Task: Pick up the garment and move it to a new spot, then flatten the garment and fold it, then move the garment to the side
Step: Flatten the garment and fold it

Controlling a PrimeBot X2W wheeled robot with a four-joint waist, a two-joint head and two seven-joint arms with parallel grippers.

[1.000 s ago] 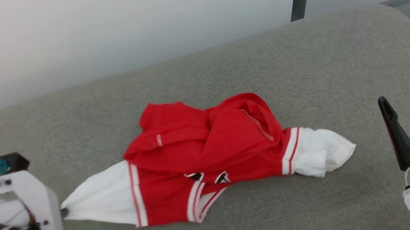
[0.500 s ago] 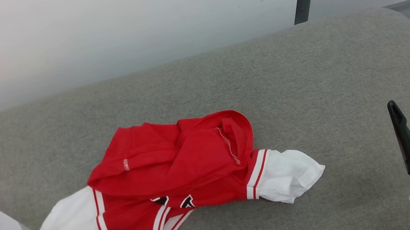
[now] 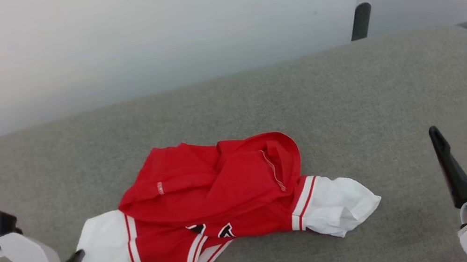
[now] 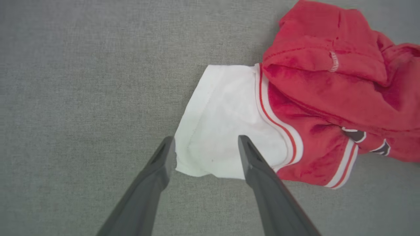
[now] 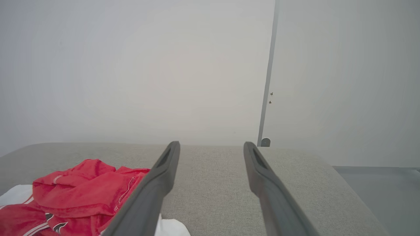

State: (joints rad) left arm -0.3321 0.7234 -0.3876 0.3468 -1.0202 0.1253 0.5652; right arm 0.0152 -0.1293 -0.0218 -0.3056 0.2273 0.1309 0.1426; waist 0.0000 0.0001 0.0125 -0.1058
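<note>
Left gripper (image 4: 206,139), fingers apart, straddles the white sleeve (image 4: 223,121) of the crumpled red sports jersey (image 3: 214,186) — gripping nothing, probably so it rests free, near-left on the grey fabric surface (image 3: 350,92), for flattening.

The grey fabric-covered worktop (image 3: 351,97) carries a crumpled red-and-white garment (image 3: 215,191), lying bunched toward its near left part.

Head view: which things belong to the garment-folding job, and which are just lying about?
Job: garment, crumpled; left pincer, open at its white sleeve; right pincer, open, apart from it.
Lying about: grey upholstered surface; dark post behind it; pale wall.
</note>
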